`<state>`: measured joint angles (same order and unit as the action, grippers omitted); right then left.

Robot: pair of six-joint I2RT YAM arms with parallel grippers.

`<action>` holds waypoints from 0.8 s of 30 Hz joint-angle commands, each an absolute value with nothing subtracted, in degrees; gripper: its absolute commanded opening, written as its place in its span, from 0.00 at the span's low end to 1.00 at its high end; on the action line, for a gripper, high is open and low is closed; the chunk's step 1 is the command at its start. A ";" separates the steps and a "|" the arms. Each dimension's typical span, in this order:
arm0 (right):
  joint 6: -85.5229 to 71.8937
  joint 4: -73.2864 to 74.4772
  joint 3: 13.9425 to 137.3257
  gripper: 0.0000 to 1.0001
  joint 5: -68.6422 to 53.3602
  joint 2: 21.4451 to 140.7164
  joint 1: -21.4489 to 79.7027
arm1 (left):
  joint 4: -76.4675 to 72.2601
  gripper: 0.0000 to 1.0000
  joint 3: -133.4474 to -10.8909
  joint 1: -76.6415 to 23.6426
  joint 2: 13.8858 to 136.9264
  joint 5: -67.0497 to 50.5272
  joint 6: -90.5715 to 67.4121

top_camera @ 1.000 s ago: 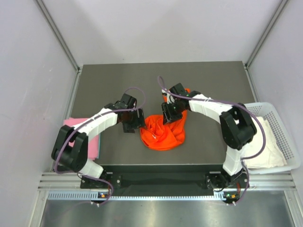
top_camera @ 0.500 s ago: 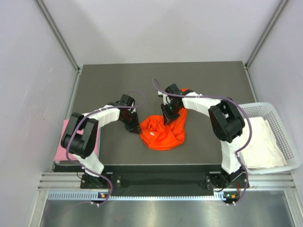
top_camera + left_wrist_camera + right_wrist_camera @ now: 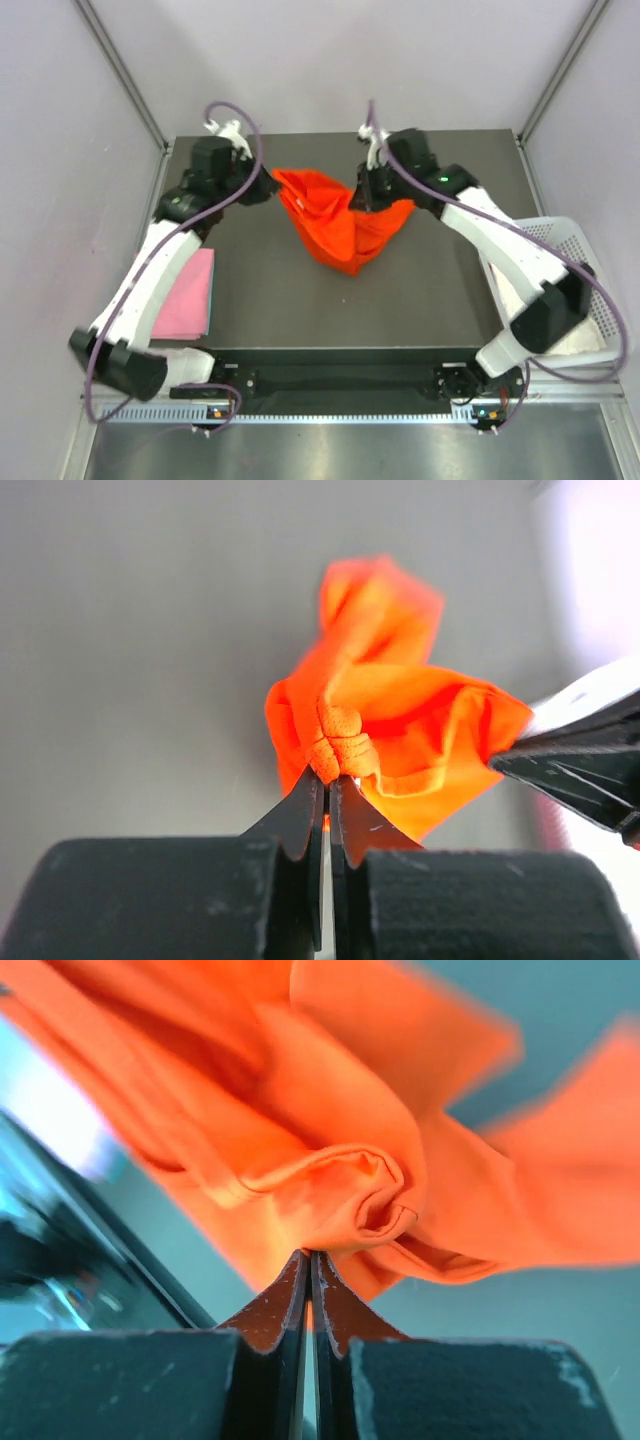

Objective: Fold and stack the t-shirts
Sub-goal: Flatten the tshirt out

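- Top view: I've got the left gripper (image 3: 272, 186) and the right gripper (image 3: 372, 196) both up over the far half of the table (image 3: 420, 290), each pinching one upper end of the orange-red t-shirt (image 3: 345, 228).
- The tee hangs between them in a bunched V with its low point toward the near side. I can't tell whether that tip touches the table.
- The pink t-shirt (image 3: 188, 295) lies flat at the table's left edge, partly under the left arm. The white basket (image 3: 565, 228) is at the right edge, mostly behind the right arm.
- Left wrist view: the left gripper (image 3: 327, 780) has its fingers together on a puckered wad of the orange-red t-shirt's (image 3: 400, 730) hem, and the rest billows up and to the right.
- Right wrist view: the right gripper (image 3: 308, 1257) has its jaws pressed together with a rolled fold of the orange-red t-shirt (image 3: 350, 1160) caught at the tips. The fabric fills most of the view and is blurred at the edges.
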<state>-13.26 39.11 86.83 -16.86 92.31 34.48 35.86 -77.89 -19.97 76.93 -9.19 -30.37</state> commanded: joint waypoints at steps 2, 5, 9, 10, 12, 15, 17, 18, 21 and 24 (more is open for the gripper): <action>-15.55 35.16 96.31 0.00 -17.57 78.43 35.42 | 33.93 0.00 -87.52 -19.69 66.03 -3.87 -27.51; -17.57 32.61 100.27 0.00 -20.03 74.29 35.42 | 33.93 0.00 -94.20 -19.69 63.29 -2.37 -26.98; -22.13 28.05 104.14 0.00 -30.37 70.50 35.68 | 33.40 0.00 -103.51 -19.69 60.21 -1.32 -28.03; -23.19 25.86 104.67 0.00 -31.71 69.88 36.29 | 32.70 0.00 -104.49 -19.69 59.34 -1.06 -28.47; -25.22 24.09 104.85 0.00 -32.43 67.86 37.87 | 30.51 0.00 -106.52 -19.69 56.79 -0.44 -29.79; -24.44 25.83 105.90 0.00 -29.37 66.88 42.88 | 27.69 0.00 -106.70 -19.69 53.79 4.13 -32.33; -24.26 26.63 107.22 0.00 -27.61 66.88 46.22 | 26.99 0.00 -107.22 -19.69 53.18 4.31 -33.66; -24.08 26.89 107.57 0.00 -25.77 66.80 47.19 | 26.29 0.00 -107.40 -19.69 53.17 4.13 -33.92; -23.39 27.42 108.19 0.00 -21.47 66.53 49.74 | 23.83 0.00 -106.96 -19.69 54.14 3.96 -34.45; -21.10 30.48 107.58 0.00 -14.70 66.18 50.01 | 21.98 0.00 -106.96 -19.69 57.82 3.17 -33.14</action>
